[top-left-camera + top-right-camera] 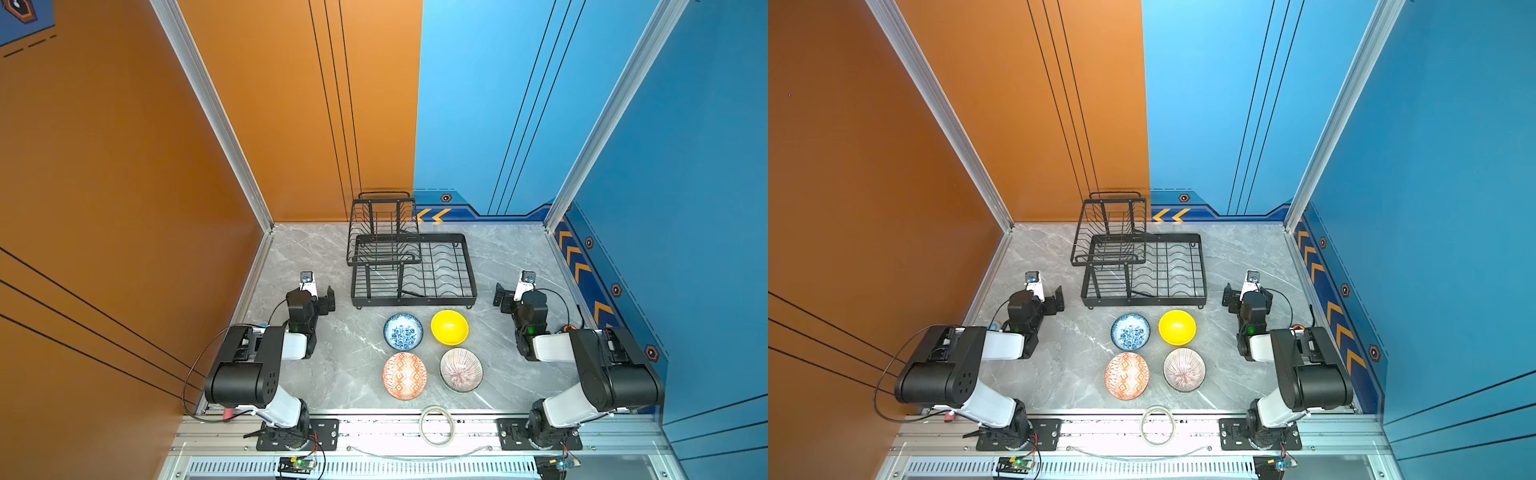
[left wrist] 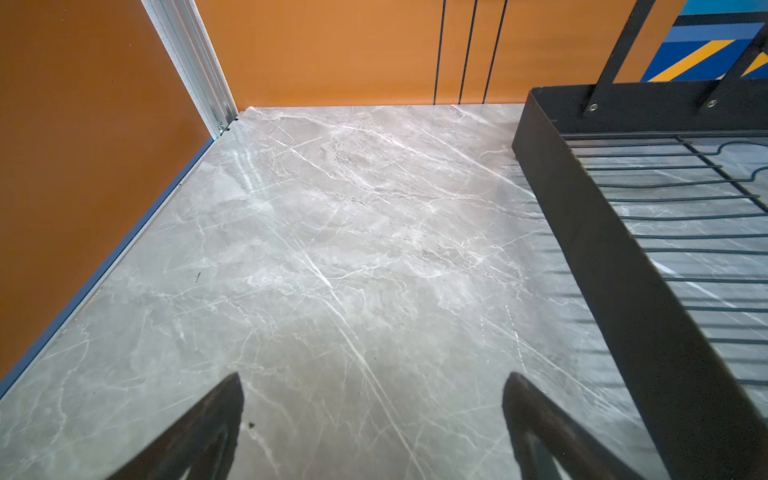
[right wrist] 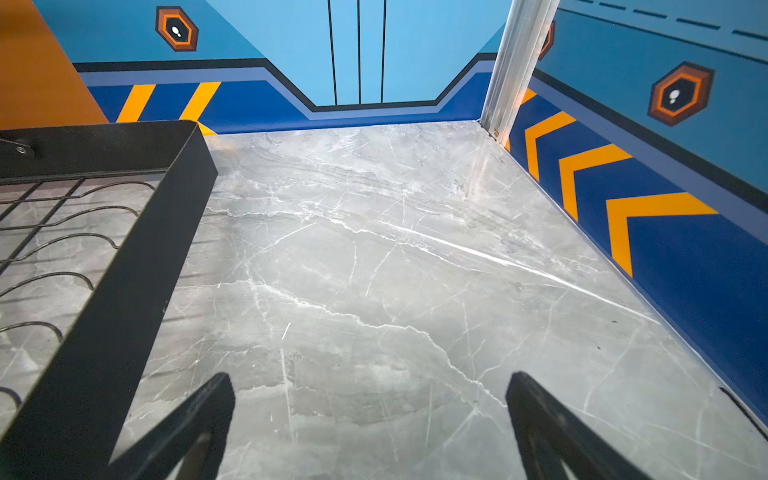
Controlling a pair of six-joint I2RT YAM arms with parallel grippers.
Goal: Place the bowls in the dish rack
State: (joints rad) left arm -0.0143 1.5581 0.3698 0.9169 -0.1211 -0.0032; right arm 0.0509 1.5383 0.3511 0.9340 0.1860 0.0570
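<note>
While their jaws stand spread and empty, the left gripper [image 2: 374,378] and right gripper [image 3: 370,376] flank the dish rack [image 1: 415,296]. Blue-white bowl [image 1: 403,331], yellow bowl [image 1: 449,327], orange bowl [image 1: 404,375] and striped bowl [image 1: 461,370] sit on the table [image 1: 353,374] just before it.

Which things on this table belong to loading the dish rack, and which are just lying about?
Part of the job:
- blue-white floral bowl
- yellow bowl
- orange-white diamond bowl
- pinkish striped bowl
- black wire dish rack, with nothing in it yet

Just lying about:
- tape ring, on the front rail, apart from the bowls
</note>
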